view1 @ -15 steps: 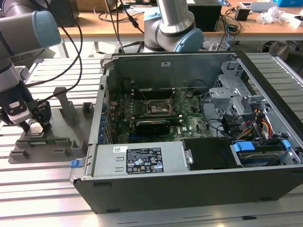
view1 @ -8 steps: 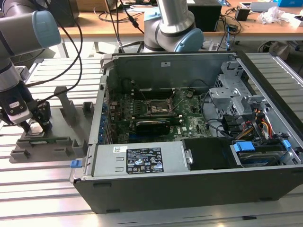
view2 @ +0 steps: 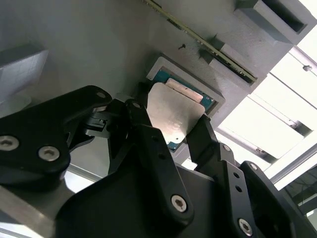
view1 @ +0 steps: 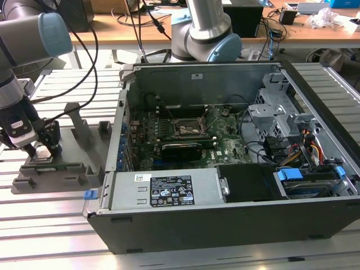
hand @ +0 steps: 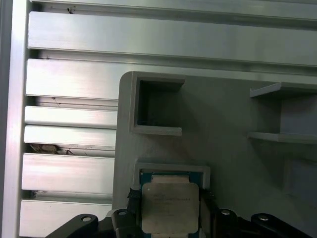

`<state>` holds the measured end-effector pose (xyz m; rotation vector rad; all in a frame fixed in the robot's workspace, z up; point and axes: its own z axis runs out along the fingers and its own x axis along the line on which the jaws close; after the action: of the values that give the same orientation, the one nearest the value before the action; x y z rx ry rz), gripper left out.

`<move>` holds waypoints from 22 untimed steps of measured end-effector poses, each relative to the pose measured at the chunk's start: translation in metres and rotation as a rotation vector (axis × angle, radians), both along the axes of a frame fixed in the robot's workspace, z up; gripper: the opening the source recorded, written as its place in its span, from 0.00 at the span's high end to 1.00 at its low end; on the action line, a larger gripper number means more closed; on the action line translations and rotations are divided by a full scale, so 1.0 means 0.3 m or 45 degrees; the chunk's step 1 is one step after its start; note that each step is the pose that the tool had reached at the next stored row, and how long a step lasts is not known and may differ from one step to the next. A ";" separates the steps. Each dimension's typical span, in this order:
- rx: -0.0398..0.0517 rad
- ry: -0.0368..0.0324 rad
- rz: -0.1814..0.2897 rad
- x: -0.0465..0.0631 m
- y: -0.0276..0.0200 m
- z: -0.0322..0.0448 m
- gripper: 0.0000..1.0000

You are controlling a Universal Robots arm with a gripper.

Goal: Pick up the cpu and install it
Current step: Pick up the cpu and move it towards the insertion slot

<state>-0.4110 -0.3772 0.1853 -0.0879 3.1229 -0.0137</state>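
The black two-finger gripper [view1: 45, 151] is hanging over the grey plastic fixture with upright posts [view1: 79, 169]. Its fingers [view2: 141, 124] are clamping two opposite edges of the small flat silvery-topped square cpu [hand: 170, 206], which is sitting in the fixture's shallow recess. Judged light, rigid, slick and fragile underneath, so the edges are offering the safest hold.

I can read no text for certain from here. In the exterior view a black-and-white label [view1: 164, 190] lies on the grey metal cover [view1: 121, 194] at the near side of the computer case [view1: 225, 225]. It is crowded with fine print and symbols, none legible to me. A small white sticker [view1: 196, 76] sits on the case's far wall, its marks too tiny to tell. In the first wrist view the cpu [hand: 170, 208] bears faint lines of print I cannot make out.
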 end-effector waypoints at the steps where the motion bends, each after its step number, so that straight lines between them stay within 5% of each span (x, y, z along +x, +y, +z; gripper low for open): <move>1: 0.000 -0.0001 0.000 0.000 0.000 0.000 0.45; 7: 0.000 -0.0001 0.000 0.000 0.000 0.021 0.45; 18: 0.000 -0.0001 0.000 0.000 0.000 0.160 0.45; 22: 0.000 0.0000 0.000 0.000 0.000 0.183 0.45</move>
<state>-0.4110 -0.3771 0.2403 -0.0879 3.1229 -0.0137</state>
